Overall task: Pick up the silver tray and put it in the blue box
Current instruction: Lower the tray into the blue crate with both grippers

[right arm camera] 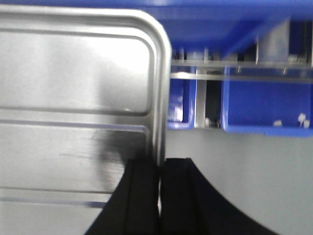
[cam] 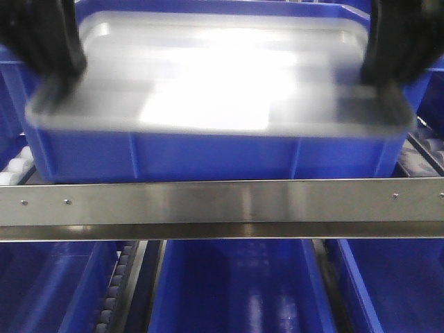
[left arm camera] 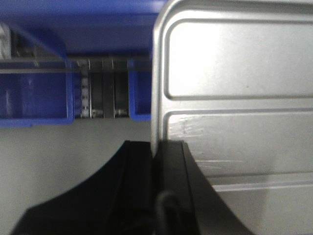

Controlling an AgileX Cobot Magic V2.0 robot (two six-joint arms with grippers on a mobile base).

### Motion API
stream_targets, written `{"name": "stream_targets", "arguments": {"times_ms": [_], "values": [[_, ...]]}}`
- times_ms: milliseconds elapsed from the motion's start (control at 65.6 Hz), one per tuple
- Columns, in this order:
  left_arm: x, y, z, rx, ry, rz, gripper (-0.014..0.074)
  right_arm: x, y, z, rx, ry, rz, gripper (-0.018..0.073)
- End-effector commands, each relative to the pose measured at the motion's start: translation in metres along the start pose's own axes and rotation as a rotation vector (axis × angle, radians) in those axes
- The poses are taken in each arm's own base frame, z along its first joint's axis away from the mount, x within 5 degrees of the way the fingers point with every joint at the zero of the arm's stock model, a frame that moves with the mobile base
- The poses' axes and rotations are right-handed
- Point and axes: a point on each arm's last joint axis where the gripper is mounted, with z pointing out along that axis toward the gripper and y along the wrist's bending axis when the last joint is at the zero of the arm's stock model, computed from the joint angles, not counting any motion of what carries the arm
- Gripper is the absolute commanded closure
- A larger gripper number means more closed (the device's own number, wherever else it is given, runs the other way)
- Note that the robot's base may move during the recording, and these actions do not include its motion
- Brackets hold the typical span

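Left gripper [left arm camera: 155,147] and right gripper [right arm camera: 160,164] each clamp a short-end rim of the tray [cam: 215,69], which hangs lengthwise over the box [cam: 208,156], their long axes aligned.

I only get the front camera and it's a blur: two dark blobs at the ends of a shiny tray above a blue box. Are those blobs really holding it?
Observer: Yes. The left wrist view shows the left gripper with a finger on each side of the rim of the silver tray, shut on it.
Operator: And the other end?
Observer: Same in the right wrist view: the right gripper clamps the rim near a rounded corner.
Operator: Anything in the tray?
Observer: Not in the parts the wrist views show: bare, scuffed metal with long ridges.
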Motion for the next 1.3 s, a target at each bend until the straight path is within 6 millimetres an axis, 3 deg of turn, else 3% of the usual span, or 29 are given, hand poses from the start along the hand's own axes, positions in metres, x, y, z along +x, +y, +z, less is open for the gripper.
{"name": "stream_targets", "arguments": {"times_ms": [0,122,366,609,929,1067,1280], "values": [[-0.027,-0.013,-0.031,0.169,-0.153,0.012,0.07,-0.033,0.014,-0.033,-0.204,-0.188,0.001,0.0501],[-0.054,-0.012,-0.036,0.18,-0.217,0.025,0.07,-0.056,0.01,-0.039,-0.211,-0.258,0.008,0.0501],[-0.112,-0.014,-0.023,0.239,-0.297,0.057,0.07,-0.113,0.012,-0.038,-0.251,-0.396,0.008,0.0501],[-0.154,-0.012,0.01,0.235,-0.419,0.045,0.07,-0.158,0.018,0.005,-0.239,-0.499,-0.06,0.0501],[-0.173,-0.005,0.07,0.228,-0.475,0.026,0.07,-0.178,0.009,0.065,-0.222,-0.524,-0.042,0.0501],[-0.175,-0.001,0.085,0.213,-0.463,0.02,0.07,-0.181,0.004,0.073,-0.216,-0.531,-0.035,0.0501],[-0.177,0.008,0.089,0.172,-0.461,0.035,0.0684,-0.182,0.002,0.073,-0.211,-0.532,-0.033,0.0501]]}}
